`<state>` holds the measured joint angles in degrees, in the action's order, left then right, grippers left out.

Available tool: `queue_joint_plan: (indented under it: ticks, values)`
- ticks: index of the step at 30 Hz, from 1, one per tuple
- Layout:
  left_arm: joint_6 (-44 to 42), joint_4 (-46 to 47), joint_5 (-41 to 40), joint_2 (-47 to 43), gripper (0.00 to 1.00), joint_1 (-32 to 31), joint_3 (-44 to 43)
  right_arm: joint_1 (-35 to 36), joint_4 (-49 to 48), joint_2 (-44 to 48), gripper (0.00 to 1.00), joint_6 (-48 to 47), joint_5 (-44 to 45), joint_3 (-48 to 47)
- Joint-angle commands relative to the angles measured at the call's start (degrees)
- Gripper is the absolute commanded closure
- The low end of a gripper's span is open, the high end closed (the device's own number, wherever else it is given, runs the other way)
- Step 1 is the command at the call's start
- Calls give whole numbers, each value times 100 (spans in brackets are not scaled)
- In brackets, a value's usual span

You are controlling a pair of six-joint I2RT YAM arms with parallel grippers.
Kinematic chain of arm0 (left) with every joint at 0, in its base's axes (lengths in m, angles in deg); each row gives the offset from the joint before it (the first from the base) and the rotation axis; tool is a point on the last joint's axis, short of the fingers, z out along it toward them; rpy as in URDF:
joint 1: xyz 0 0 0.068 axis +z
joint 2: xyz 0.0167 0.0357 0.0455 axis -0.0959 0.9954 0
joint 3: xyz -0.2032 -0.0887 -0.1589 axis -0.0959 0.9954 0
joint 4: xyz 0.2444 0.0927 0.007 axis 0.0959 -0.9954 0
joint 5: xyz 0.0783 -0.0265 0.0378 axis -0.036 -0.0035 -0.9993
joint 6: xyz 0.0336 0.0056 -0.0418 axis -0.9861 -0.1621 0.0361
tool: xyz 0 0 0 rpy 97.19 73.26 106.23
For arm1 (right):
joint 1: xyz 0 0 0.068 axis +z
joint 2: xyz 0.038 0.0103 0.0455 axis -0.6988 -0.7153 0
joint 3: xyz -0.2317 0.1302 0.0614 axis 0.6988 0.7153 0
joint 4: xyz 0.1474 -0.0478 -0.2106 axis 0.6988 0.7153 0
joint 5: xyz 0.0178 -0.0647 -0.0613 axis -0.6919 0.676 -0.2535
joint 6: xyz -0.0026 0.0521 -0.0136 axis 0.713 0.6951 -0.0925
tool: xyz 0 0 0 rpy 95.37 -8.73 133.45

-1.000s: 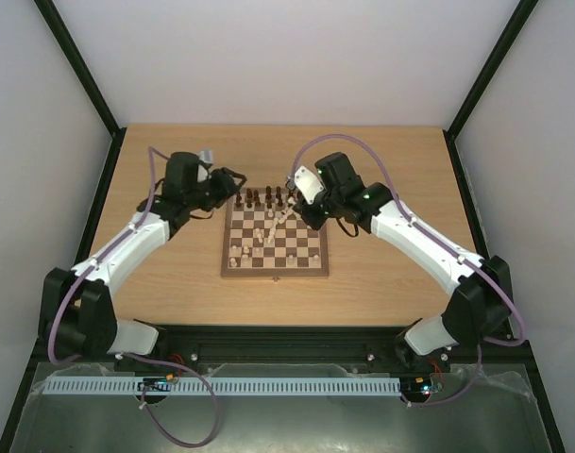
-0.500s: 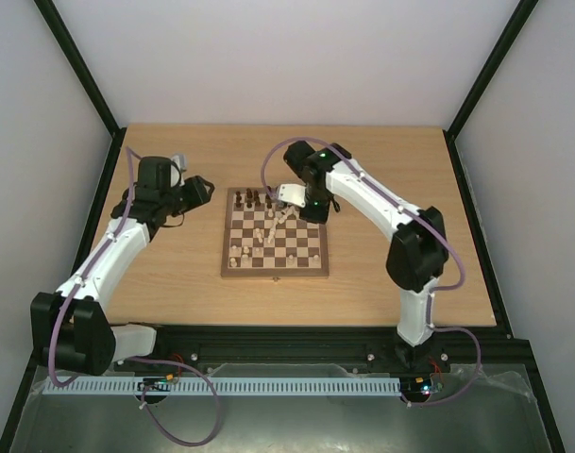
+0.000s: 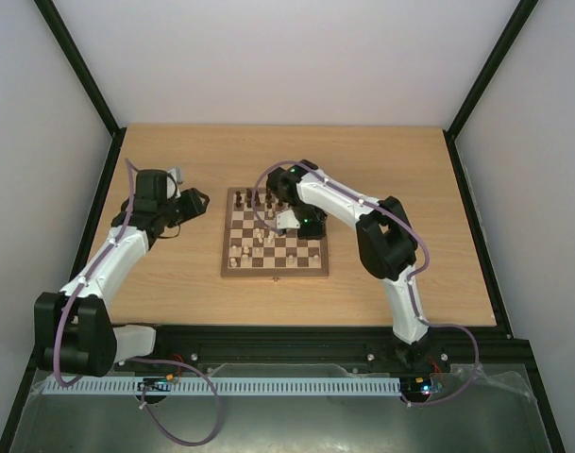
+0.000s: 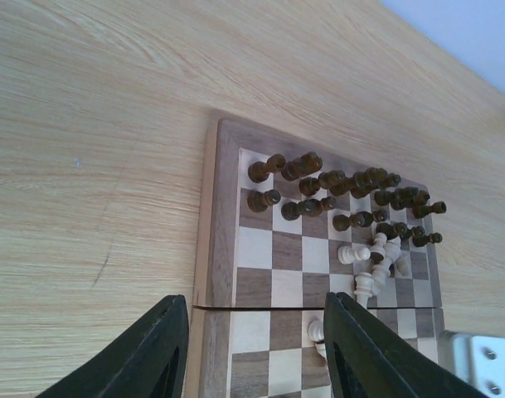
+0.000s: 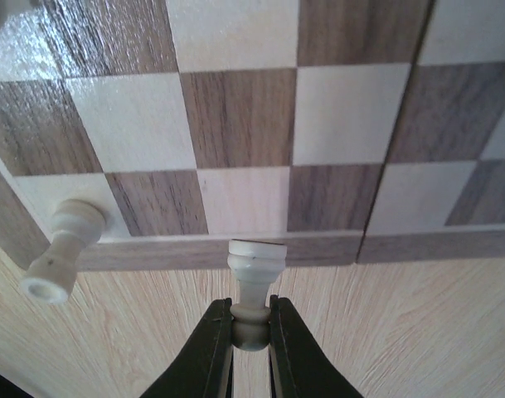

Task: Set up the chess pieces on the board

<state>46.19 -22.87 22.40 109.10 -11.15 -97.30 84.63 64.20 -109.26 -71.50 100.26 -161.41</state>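
Closest in the right wrist view, the right gripper [image 5: 250,322] is seen clamped on the rounded head of a small pale cream turned wooden chess piece [image 5: 255,264]. The piece's round base is set against the brown border frame of the small square wooden chessboard [image 5: 244,199]. Just to the left, a second pale cream piece [image 5: 63,259] is seen at the board's edge. This grip is not resolved from above, where the same gripper is shown only low over the board's right side.

In the left wrist view, the left gripper [image 4: 254,319] is shown spread with nothing between its fingers, over the light wood tabletop [image 4: 94,166] beside the board. Beyond it, a loose cluster of pale cream pieces [image 4: 376,261] is seen mid-board. Farther off, dark brown pieces [image 4: 335,186] are ranged in rows along the far side.
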Motion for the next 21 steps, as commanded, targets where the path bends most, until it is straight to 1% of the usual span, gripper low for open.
queue_joint_plan:
  ticks: [1, 7, 13, 21]
  values:
    - [-46, 231, 210, -141, 53, 109, 61, 95, 460, -265, 94, 28, 242, -193]
    - [-29, 297, 374, -143, 53, 222, 108, 153, 460, -423, 93, 63, 278, -217]
    - [17, 354, 491, -143, 53, 318, 152, 189, 415, -459, 81, 133, 181, -323]
    - [25, 377, 539, -132, 53, 328, 166, 189, 348, -427, 75, 260, 38, -327]
